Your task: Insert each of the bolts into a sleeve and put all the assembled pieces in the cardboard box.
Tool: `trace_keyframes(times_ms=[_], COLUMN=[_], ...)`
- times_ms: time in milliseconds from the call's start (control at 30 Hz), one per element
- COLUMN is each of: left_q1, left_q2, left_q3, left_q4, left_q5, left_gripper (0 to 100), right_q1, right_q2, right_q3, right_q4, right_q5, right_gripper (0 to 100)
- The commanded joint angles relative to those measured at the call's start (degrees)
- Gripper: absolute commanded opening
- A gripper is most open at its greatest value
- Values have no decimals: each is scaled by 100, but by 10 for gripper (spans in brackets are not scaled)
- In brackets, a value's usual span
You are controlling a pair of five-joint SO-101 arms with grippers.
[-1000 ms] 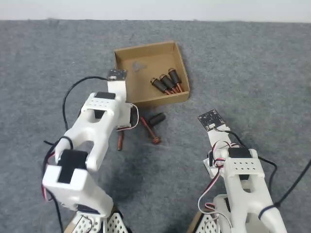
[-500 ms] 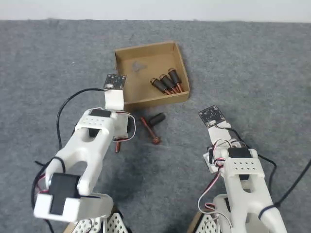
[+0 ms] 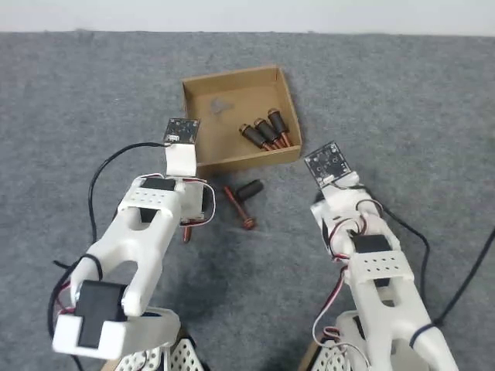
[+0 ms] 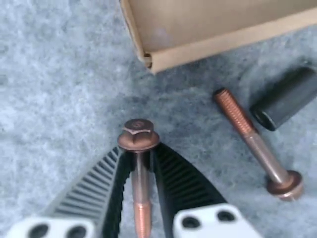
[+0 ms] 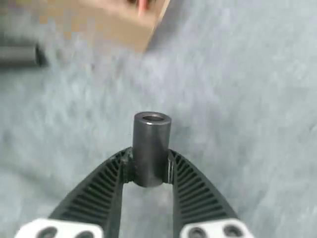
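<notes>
Copper bolt (image 4: 140, 141) clamped in left end effector (image 4: 139, 157), near corner of cardboard box (image 4: 223, 42). Right end effector (image 5: 148, 166) closed on black sleeve (image 5: 151, 146) above grey tabletop (image 3: 402, 100). Second bolt (image 3: 239, 205) and second sleeve (image 3: 250, 188) lie loose beside box. Three assembled pieces (image 3: 267, 130) sit inside.

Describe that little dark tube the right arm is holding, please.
The sleeve is a short, dark, matte cylinder with a round open bore at its free end; no bolt shows in it. The right end effector grips it near the other end between two ribbed black fingers, so it stands crosswise to them, with grey carpet behind it.
</notes>
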Motion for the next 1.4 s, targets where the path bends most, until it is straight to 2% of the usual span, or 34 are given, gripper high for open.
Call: trace_keyframes(times_ms=[0, 200, 400, 600, 700, 900, 967, 1367], left_q1=[-53, -53, -53, -53, -53, -193, -202, -202], left_q2=[-413, -413, -413, -413, -422, -431, -413, -440], left_q3=[-66, -66, -66, -66, -66, -84, -101, -92], left_q4=[-123, -123, -123, -123, -132, -141, -141, -141], left_q5=[-35, -35, -35, -35, -35, -35, -35, -44], left_gripper=[10, 10, 10, 10, 10, 10, 10, 10], right_q1=[-180, -444, -479, -488, -488, -488, -479, -435], right_q2=[-215, -207, 163, 1402, 2088, 3574, 4127, 6651], right_q3=[176, 668, 273, -607, -756, -835, -1073, -2927], right_q4=[-1042, -2193, -2308, -2624, -3609, -6571, -7213, -8760], right_q5=[62, 0, -1547, -1960, -1943, -1943, -1952, -1916], right_gripper=[7, 7, 7, 7, 7, 7, 7, 7])
